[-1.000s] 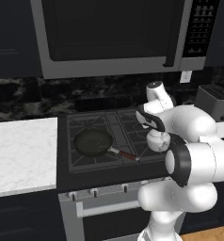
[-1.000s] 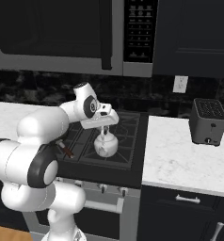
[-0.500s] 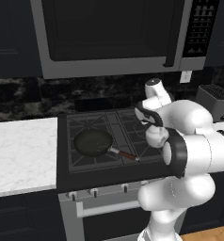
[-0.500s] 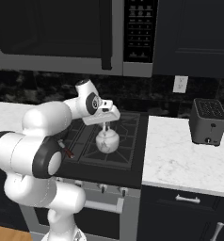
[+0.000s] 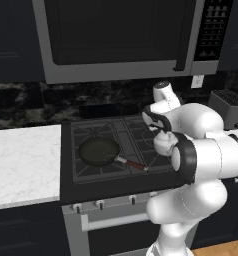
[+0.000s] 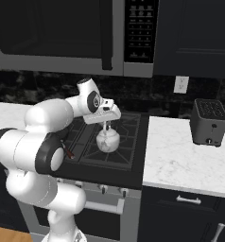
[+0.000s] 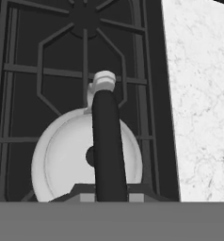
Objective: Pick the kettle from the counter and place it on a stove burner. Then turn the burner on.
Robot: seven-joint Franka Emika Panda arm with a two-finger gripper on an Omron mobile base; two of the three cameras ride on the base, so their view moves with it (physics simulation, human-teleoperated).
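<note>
Pointing its spout toward the far burner (image 7: 84, 19), kettle (image 7: 67, 155) upright

arm bent forward — hand (image 6: 106, 124) clamped

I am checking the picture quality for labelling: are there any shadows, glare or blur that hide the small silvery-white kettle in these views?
Hand view: the small silvery-white kettle is sharp and evenly lit, but its dark arched handle crosses the lid. Right base view: the kettle is clear and free of glare over the black cast-iron grate. Left base view: no blur, though the white arm hides most of it.
</note>
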